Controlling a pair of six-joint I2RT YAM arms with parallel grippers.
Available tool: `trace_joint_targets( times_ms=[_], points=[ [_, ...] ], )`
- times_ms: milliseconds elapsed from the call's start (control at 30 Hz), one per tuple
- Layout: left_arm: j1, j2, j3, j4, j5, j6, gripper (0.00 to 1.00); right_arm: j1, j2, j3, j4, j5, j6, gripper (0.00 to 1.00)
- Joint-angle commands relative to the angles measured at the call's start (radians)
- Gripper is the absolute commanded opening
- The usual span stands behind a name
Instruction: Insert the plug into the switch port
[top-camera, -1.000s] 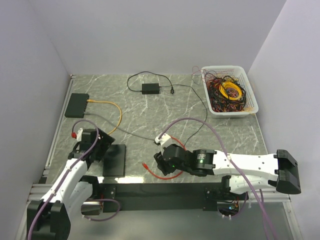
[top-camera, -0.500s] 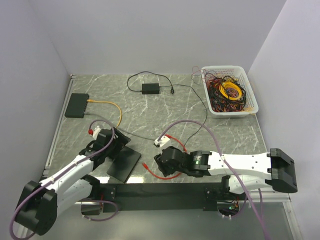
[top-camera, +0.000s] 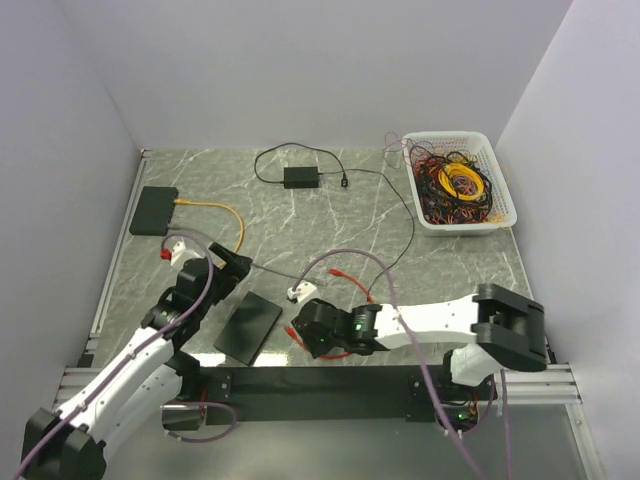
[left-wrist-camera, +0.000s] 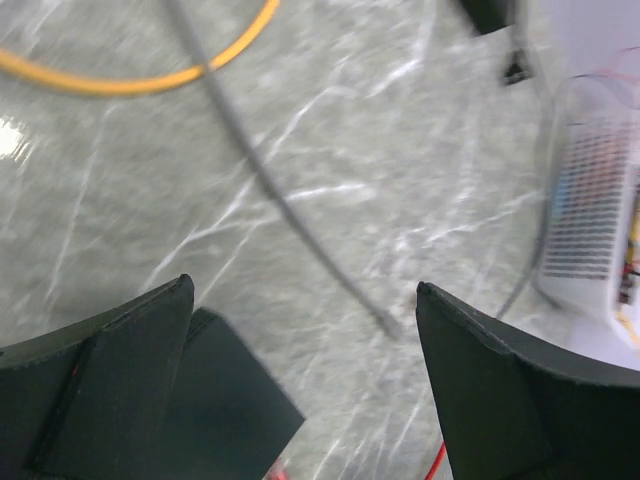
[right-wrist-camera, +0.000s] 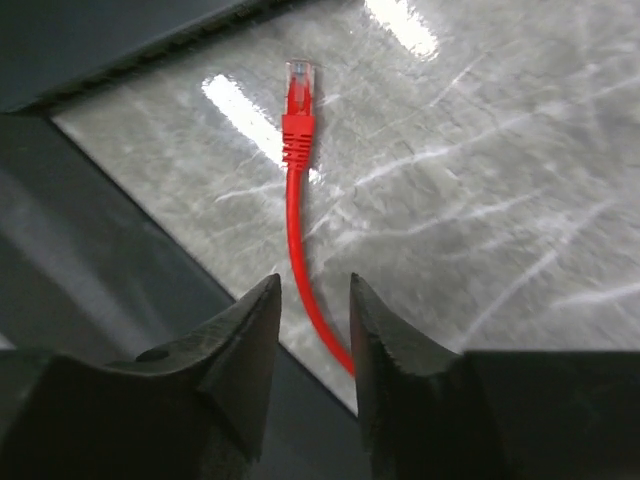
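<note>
**Red plug lying on the bench right in front of the right pincer, switch way off to the left**

Biggest thing first: the grey marble-look bench fills most of the top view. The right arm reaches across its near edge toward the middle, and the left arm angles up along the left side.

At the back right sits a white basket stuffed with tangled cables. Between the two arms there's a flat black pad lying on the bench.

The switch is the black box at the far left, with a yellow cable plugged into it. A small black adapter sits near the back wall.

Left pincer is spread wide with nothing between its fingers, just bench and a grey cable below it.

Right pincer is low over the red cable. Its jaws are only narrowly parted and the cable runs through the gap, which looks wider than the cable, so they're not clamped on it.

The plug lies flat just ahead of those fingertips, close to the near edge and well apart from the switch.
</note>
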Motion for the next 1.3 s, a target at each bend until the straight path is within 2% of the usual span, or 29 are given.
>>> trace_joint_targets(
  times_ms=[0, 67, 267, 633, 767, 1000, 1267],
  points=[
    [-0.002, -0.081, -0.052, 0.092, 0.008, 0.069, 0.99, 0.006, 0.077, 0.056, 0.107, 0.001, 0.013, 0.39],
    [-0.002, -0.137, -0.075, 0.104, 0.005, 0.075, 0.99, 0.006, 0.105, 0.072, 0.127, 0.011, 0.013, 0.34],
    [-0.002, -0.218, -0.137, 0.117, -0.009, 0.089, 0.99, 0.006, 0.174, 0.115, 0.147, 0.021, 0.005, 0.33],
    [-0.002, -0.161, -0.151, 0.158, 0.002, 0.11, 0.98, 0.005, 0.3, 0.217, 0.07, 0.074, -0.009, 0.33],
    [-0.002, -0.17, -0.158, 0.163, 0.005, 0.116, 0.98, 0.006, 0.291, 0.213, 0.053, 0.102, 0.002, 0.34],
    [-0.002, -0.18, -0.166, 0.163, 0.002, 0.115, 0.98, 0.006, 0.255, 0.214, 0.013, 0.145, 0.008, 0.4],
    [-0.002, -0.172, -0.17, 0.169, 0.013, 0.11, 0.98, 0.006, 0.297, 0.242, 0.029, 0.139, 0.005, 0.41]
  ],
)
